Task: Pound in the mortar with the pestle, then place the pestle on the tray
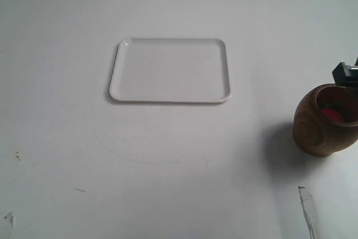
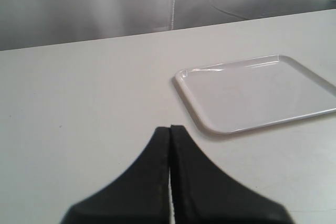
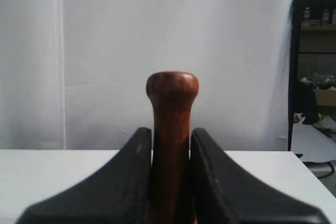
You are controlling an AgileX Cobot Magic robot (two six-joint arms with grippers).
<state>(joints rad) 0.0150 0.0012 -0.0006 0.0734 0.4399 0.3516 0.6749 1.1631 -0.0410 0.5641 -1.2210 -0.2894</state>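
The light-brown wooden mortar (image 1: 326,120) stands at the right edge of the exterior view, something red (image 1: 332,114) showing inside it. A black piece of my right arm (image 1: 345,74) juts in just behind it. In the right wrist view my right gripper (image 3: 171,136) is shut on the dark reddish-brown pestle (image 3: 171,124), whose rounded end rises past the fingers. The white tray (image 1: 170,70) lies flat mid-table with nothing on it. My left gripper (image 2: 170,129) is shut on nothing, hovering over the table short of the tray (image 2: 257,92).
The white tabletop (image 1: 168,166) carries faint scuff marks and a curved scratch in front of the tray. A white curtain hangs behind the table. A dark shelf unit (image 3: 315,51) stands beyond the table in the right wrist view.
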